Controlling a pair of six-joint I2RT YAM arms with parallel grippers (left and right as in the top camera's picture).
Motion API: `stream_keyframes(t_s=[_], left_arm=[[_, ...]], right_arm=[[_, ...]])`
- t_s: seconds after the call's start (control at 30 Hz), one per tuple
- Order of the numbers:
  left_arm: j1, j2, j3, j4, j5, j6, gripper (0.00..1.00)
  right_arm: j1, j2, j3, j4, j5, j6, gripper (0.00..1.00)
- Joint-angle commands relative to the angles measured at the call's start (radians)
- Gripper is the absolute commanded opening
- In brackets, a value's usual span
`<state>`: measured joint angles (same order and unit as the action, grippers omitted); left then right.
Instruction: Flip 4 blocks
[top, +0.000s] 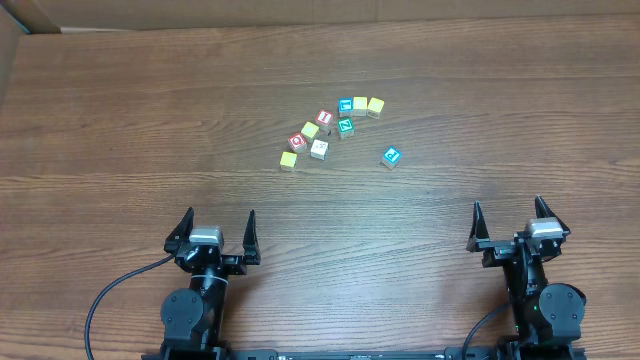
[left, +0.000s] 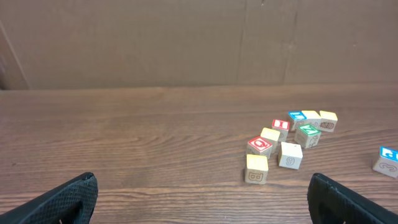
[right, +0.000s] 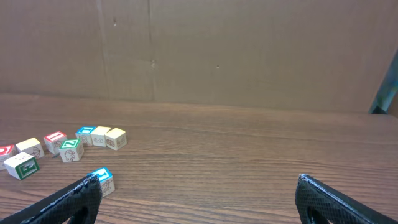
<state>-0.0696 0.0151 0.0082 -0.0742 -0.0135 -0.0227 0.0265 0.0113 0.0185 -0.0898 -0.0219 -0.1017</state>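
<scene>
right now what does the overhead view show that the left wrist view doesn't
Only overhead: the right arm and right gripper, open. Only left wrist: the drawn side face of the nearest yellow block and the face of the cardboard wall behind the table. Both: the left gripper, open, the cluster of blocks, and the lone blue block to its right.

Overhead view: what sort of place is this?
Probably a robot test bench, not a home: a wood-grain table backed by a cardboard wall, left arm and right arm mounted at its edge, and toy letter blocks.
</scene>
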Motion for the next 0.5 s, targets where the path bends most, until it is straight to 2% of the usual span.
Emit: stream_keyframes(t_s=[0.0, 0.23, 0.47], left_arm=[[0.004, -0.011, -0.003, 0.011, 0.039, 0.016, 1.00], [0.004, -0.010, 0.032, -0.036, 0.140, -0.039, 1.00], [0.004, 0.019, 0.243, -0.248, 0.139, -0.045, 1.00]], right_arm=[[-0.005, -0.008, -0.011, 0.006, -0.002, 0.000, 1.00], [-0.005, -0.008, -0.011, 0.006, -0.002, 0.000, 1.00], [-0.005, -0.008, -0.011, 0.006, -0.002, 0.000, 1.00]])
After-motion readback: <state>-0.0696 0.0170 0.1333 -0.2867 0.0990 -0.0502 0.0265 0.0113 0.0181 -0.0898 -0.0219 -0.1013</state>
